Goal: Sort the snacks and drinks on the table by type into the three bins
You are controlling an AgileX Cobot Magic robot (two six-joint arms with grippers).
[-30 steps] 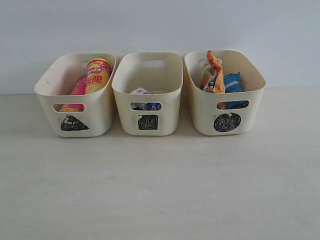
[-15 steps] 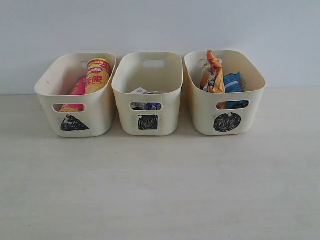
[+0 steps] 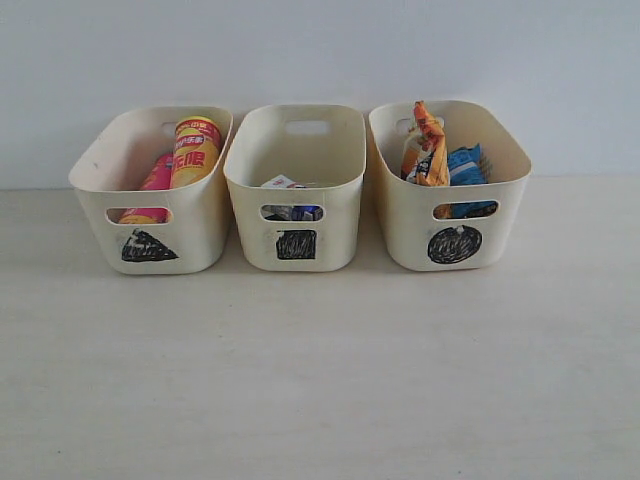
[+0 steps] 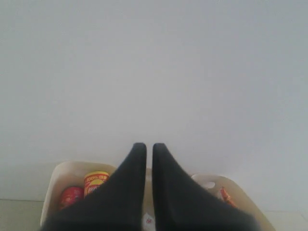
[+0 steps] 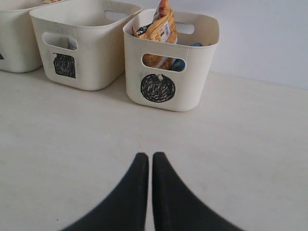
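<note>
Left bin [image 3: 200, 238]: we see the yellow tube [image 3: 196, 150] and pink tube [image 3: 157, 174] inside.
Middle bin [image 3: 337, 235]: cartons [image 3: 283, 183] sit low inside.
Right bin [image 3: 405, 238]: orange bag [image 3: 428, 150], blue bag [image 3: 466, 165].
Left gripper [image 4: 149, 150]: narrow, empty.
Right gripper [image 5: 149, 159]: narrow, empty, over the table [image 5: 72, 144].

Pale grey-white wall [image 3: 320, 50], smooth, evenly lit, filling the background

A black scribbled triangle [image 3: 148, 246] marks the left cream plastic tub [image 3: 192, 238], a square [image 3: 296, 244] the middle tub [image 3: 336, 236], a circle [image 3: 454, 244] the right tub [image 3: 404, 238]. Red lettering can be seen on the yellow tube.
</note>
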